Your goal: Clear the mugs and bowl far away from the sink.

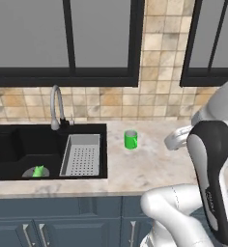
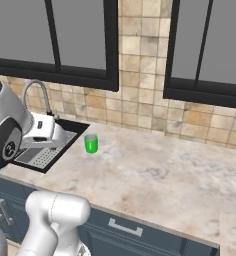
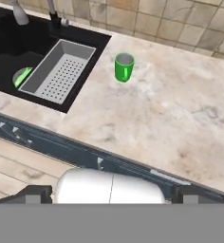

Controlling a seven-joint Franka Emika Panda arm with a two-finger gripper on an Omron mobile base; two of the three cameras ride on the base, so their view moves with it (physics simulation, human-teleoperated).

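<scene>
Nearest the base, the white arm folds up in front of the dark blue-grey cabinet fronts [image 1: 77, 217], and the gripper [image 3: 111, 192] hangs above the front edge of the counter with its two dark finger tips [image 3: 35, 193] set wide apart and nothing between them; it is released and holds nothing.

Beyond the cabinets lies the beige marbled countertop [image 2: 155, 170]. On it stands the bright green mug [image 1: 131, 139], upright, alone on bare stone, near the right edge of the sink and apart from it, with tiled wall behind.

Left of the mug the black sink [image 1: 19, 144] is sunk into the counter. A grey perforated drainer tray [image 1: 81, 154] sits in the basin's right part, against its right wall. Left of the tray, on the basin floor, there is a round greyish shape with something bright green [image 1: 37, 171] on it; what it is cannot be told.

At the back rim of the sink rises the curved metal faucet [image 1: 56, 107]. Farthest off are the tan tiled backsplash [image 2: 140, 107] and dark-framed windows [image 1: 63, 38].
</scene>
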